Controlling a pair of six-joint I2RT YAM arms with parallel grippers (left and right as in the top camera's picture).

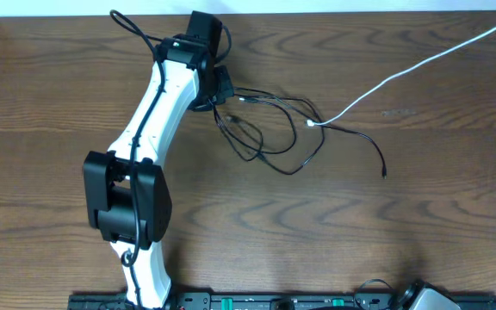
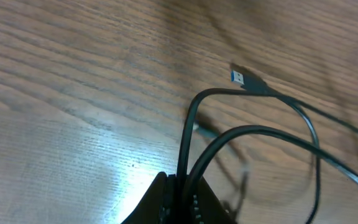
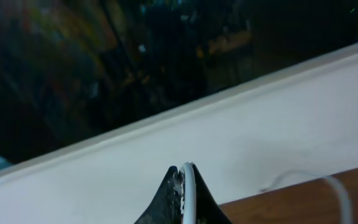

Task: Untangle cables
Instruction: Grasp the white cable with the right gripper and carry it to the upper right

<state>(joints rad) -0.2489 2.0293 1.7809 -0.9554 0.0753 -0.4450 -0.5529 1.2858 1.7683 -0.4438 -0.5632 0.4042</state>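
**Overhead view.** A brown wood-grain table (image 1: 360, 224) fills the frame, and a pale strip (image 1: 317, 7) borders its far edge. The left arm (image 1: 149, 129), white with black joints, reaches from the near edge to the far centre. There the left gripper (image 1: 216, 90) sits at the left end of the black cable (image 1: 269, 142). This cable lies on the wood in loose, overlapping loops, with one tail ending free to the right. The white cable (image 1: 403, 73) runs almost straight from its small end among the black loops to the far right corner, where it leaves the frame.

**Left wrist view.** The left gripper (image 2: 179, 186) is clamped on the black cable (image 2: 253, 130) — two strands rise from between its fingers and arc over the table (image 2: 73, 93). Beyond them a plug (image 2: 241, 78) with a blue insert ends one strand.

**Right wrist view.** The right gripper (image 3: 185, 180) is pinched on the white cable (image 3: 189, 186), which stands up between its fingers. Behind it is a broad white band (image 3: 260, 137) — above that, a dark, blurred space. A corner of the table (image 3: 303, 199) shows at lower right.
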